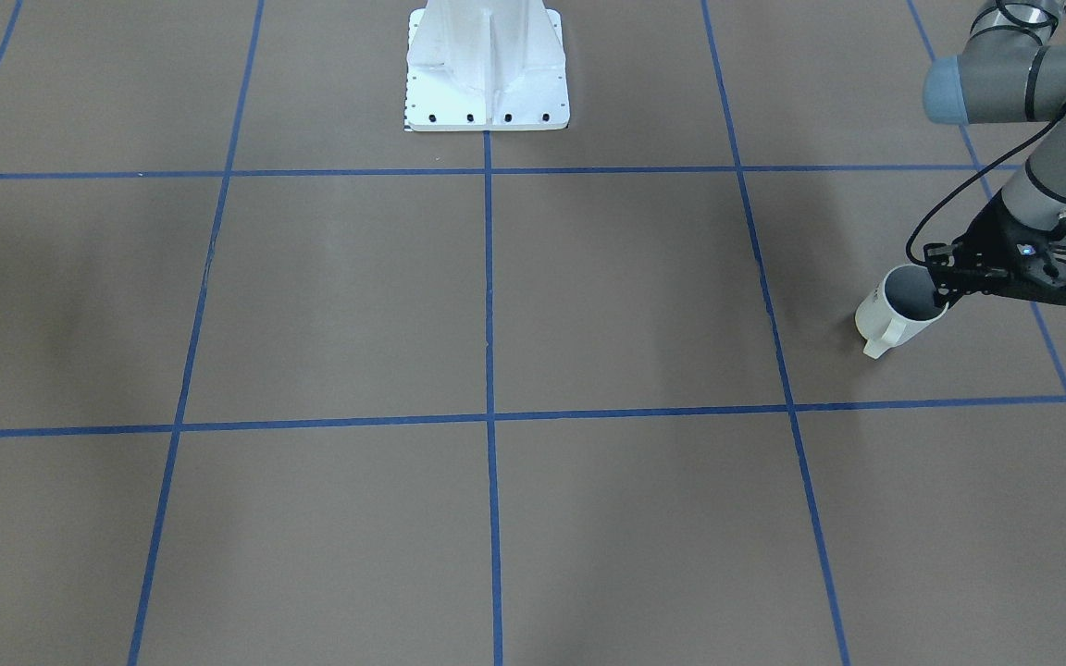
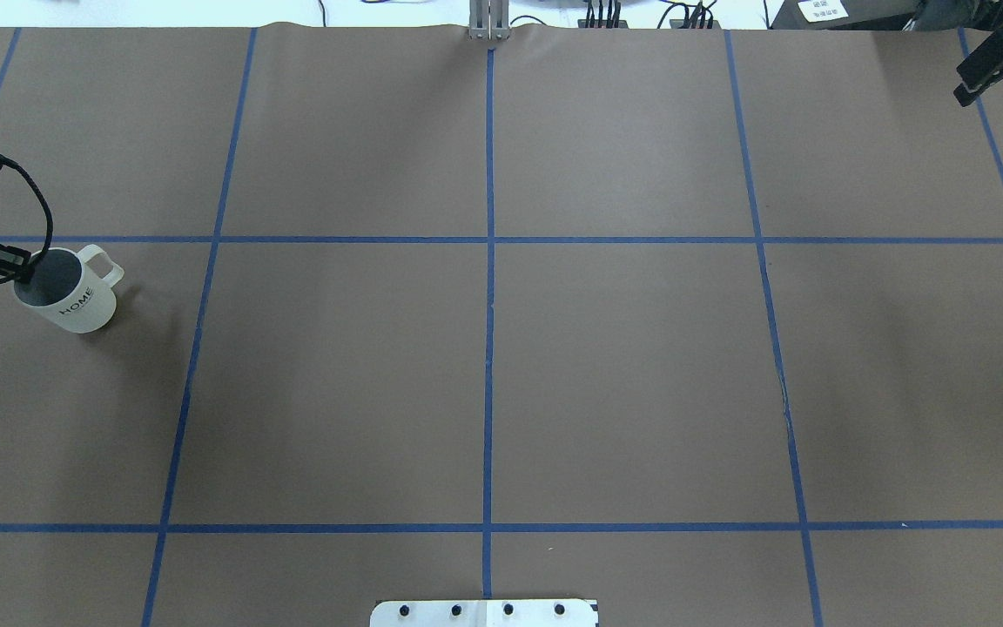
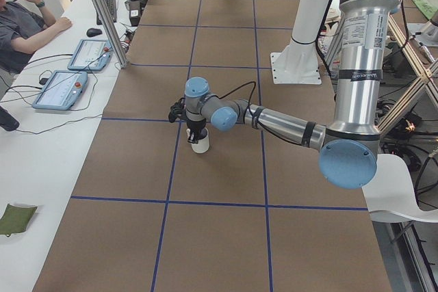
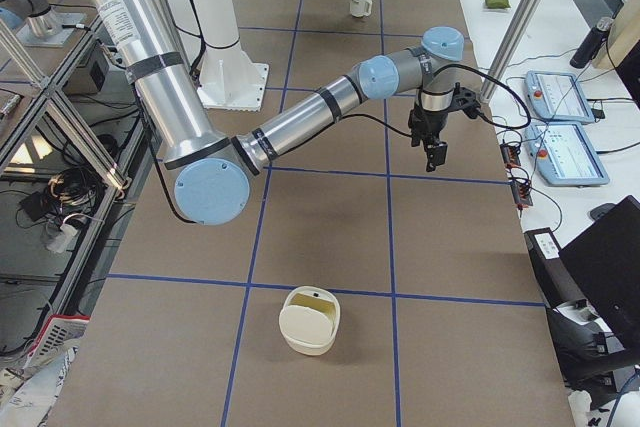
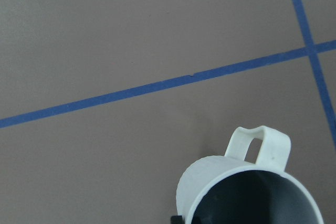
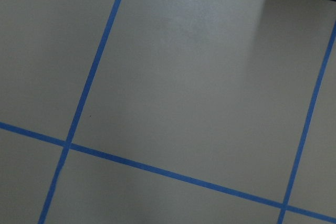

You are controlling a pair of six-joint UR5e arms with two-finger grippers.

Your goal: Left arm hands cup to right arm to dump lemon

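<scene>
The white cup (image 2: 70,296) with "HOME" lettering is at the table's far left, handle towards the middle. My left gripper (image 2: 18,266) is shut on its rim, one finger inside and one outside. The cup (image 1: 898,310) looks slightly tilted; I cannot tell if it touches the table. The left wrist view shows its dark inside (image 5: 257,198) and no lemon; the lemon is hidden. My right gripper (image 2: 985,65) hangs open and empty over the far right corner, a long way from the cup; it also shows in the exterior right view (image 4: 433,150).
The white robot pedestal (image 1: 487,74) stands at the table's middle near edge. A cream rounded container (image 4: 310,319) sits on the table at my right end. Control tablets (image 3: 58,90) and a seated person (image 3: 24,22) are beyond the far edge.
</scene>
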